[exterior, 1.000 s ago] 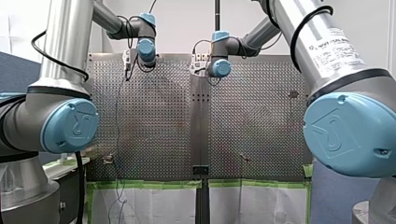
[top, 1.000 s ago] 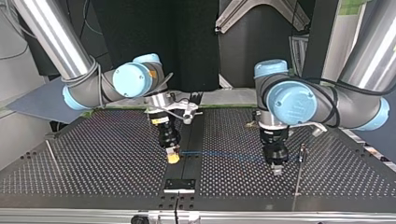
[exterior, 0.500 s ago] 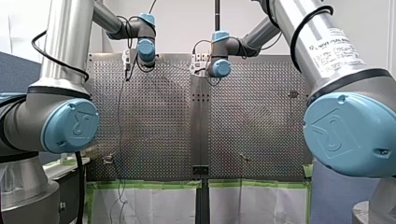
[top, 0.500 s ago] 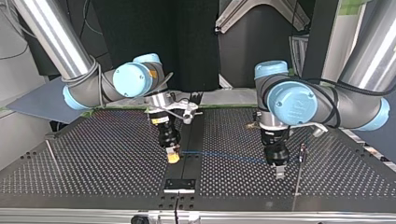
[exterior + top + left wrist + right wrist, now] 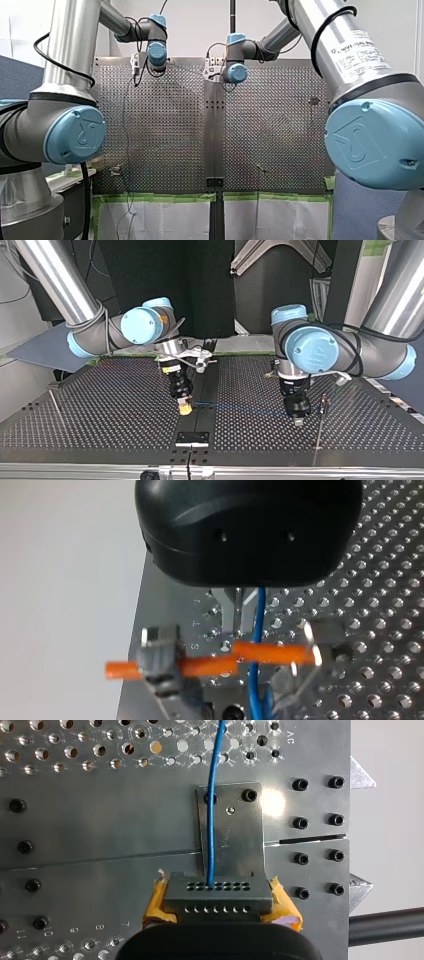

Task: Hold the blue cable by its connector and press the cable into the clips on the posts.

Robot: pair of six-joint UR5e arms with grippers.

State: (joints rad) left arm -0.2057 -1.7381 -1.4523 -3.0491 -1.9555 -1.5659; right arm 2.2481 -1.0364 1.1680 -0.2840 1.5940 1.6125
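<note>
Closest to the lens in the right wrist view, the right hand (image 5: pixel 218 906) is clamped on the grey connector (image 5: pixel 217 892), with a yellow pad (image 5: pixel 156 902) pressed against each of its ends. Gripping that hard block, rather than the thin wire, likely gives the arm a firm anchor to pull against. The blue cable (image 5: pixel 212 810) leaves one hole in the connector's face. It runs straight ahead over a small bolted metal plate (image 5: pixel 240 835) and on across the perforated counter (image 5: pixel 100 820).

In the top view the cable spans the gap between the two hands as a nearly straight line just above the counter. That line suggests it is drawn taut so that it can be steered.

At its far end, in the left wrist view, the left hand (image 5: pixel 238 617) has its metal fingers drawn together, and the cable runs right beside them. Whether they actually pinch it cannot be told. Just ahead, an orange bar (image 5: pixel 270 652) crosses in front of the cable, carried by a grey block (image 5: pixel 160 652).

Beyond that, in the top view, a slim post (image 5: pixel 324 401) stands just beside the left hand. That placement suits pressing the cable downward there.
</note>
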